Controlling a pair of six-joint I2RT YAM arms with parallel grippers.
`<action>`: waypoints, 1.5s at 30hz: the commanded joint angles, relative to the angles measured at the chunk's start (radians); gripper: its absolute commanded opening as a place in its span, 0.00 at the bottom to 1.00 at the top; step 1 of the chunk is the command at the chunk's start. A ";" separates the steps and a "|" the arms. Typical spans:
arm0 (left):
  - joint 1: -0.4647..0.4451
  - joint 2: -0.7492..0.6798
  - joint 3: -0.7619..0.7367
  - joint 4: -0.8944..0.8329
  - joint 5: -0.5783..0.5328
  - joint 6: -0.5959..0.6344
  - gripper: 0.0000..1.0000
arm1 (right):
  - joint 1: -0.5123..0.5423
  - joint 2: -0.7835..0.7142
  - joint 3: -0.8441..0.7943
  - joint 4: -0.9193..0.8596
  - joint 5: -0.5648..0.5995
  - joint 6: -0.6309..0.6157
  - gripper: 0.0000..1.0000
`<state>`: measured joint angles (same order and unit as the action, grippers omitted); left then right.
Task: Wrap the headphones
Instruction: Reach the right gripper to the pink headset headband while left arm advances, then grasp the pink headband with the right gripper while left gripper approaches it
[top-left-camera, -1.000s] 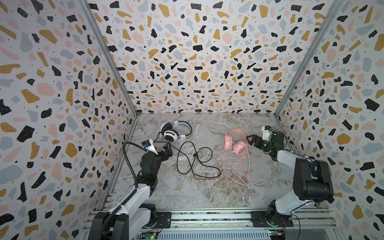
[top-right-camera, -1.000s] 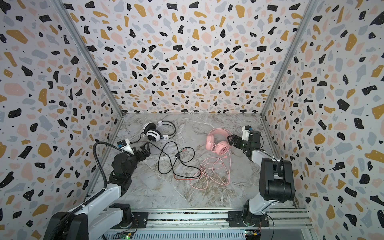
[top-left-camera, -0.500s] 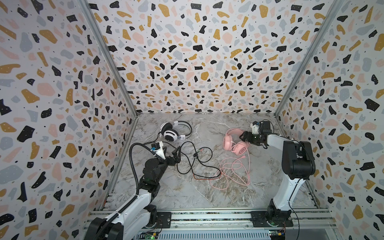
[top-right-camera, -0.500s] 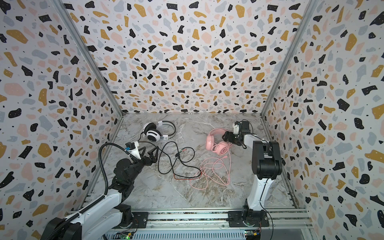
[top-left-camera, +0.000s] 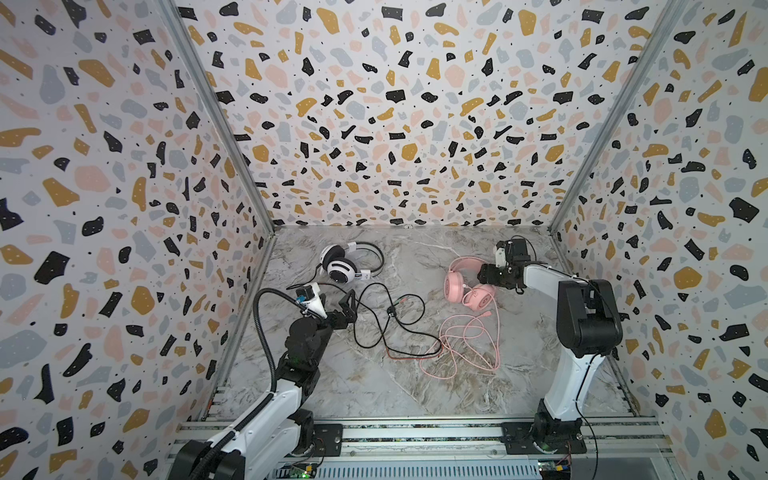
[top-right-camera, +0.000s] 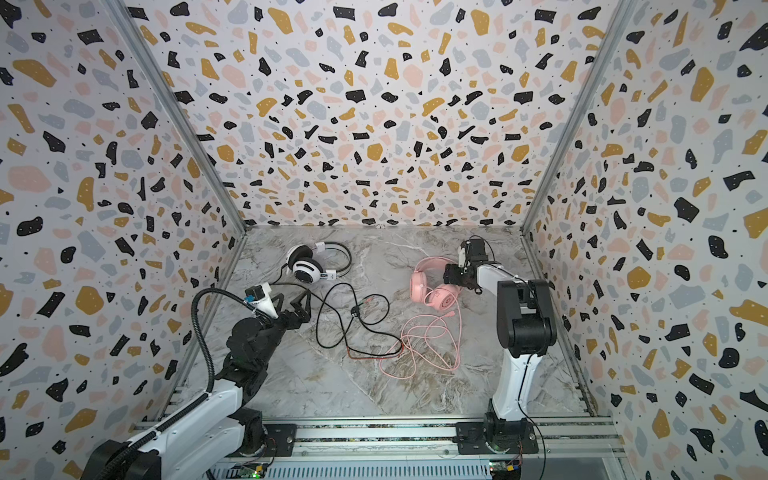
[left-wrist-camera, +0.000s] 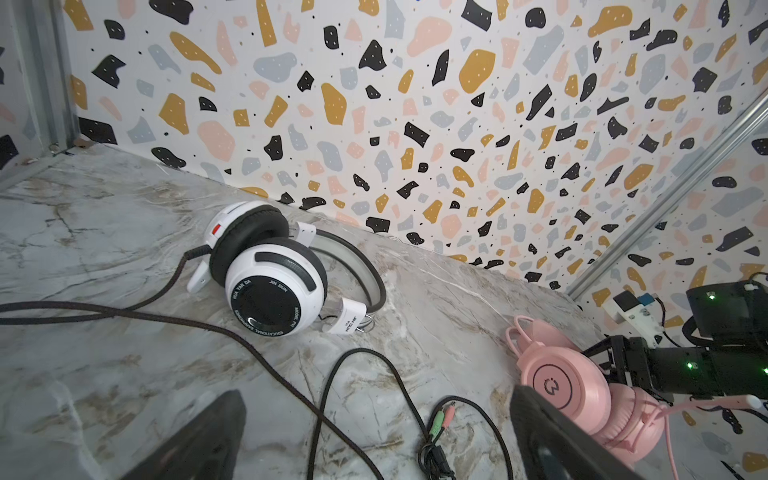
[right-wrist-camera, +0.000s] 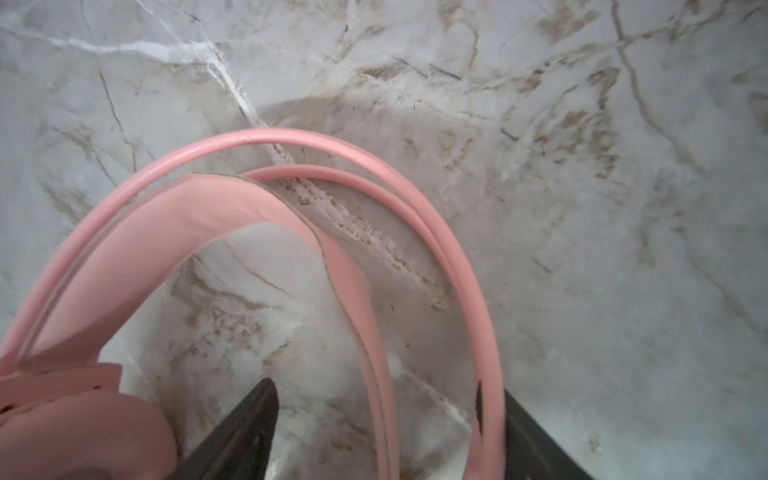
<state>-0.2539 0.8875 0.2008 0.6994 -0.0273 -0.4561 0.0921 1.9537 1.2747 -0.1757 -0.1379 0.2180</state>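
Black right gripper (right-wrist-camera: 388, 395) jaws parted astride the pink headset (top-left-camera: 456, 285) headband, unclamped, gap on one side, left gripper (top-left-camera: 347, 305) spread wide over black cable (top-left-camera: 376, 334), white headset (top-left-camera: 341, 266) by back-left corner, pink cable (top-left-camera: 469, 347) loosely coiled on marble table (top-left-camera: 332, 386)

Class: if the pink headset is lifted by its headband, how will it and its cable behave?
The pink headset probably lifts as one stiff piece: its headband holds an arch. Its pink cable lies in loose loops, so likely dangles limply, maybe snagging the black cable it crosses.
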 joint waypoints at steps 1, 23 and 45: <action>-0.004 -0.001 -0.011 0.046 -0.005 0.014 1.00 | 0.008 -0.024 0.006 -0.091 0.103 -0.048 0.78; -0.004 0.041 0.005 0.057 0.041 0.011 1.00 | 0.035 0.080 0.067 -0.145 0.018 -0.072 0.38; -0.006 0.244 0.118 0.044 0.113 0.030 1.00 | 0.281 -0.510 -0.539 0.669 0.132 -0.178 0.18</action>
<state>-0.2565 1.1015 0.2535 0.7349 0.0822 -0.4545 0.3786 1.5059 0.7471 0.3382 0.0120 0.0635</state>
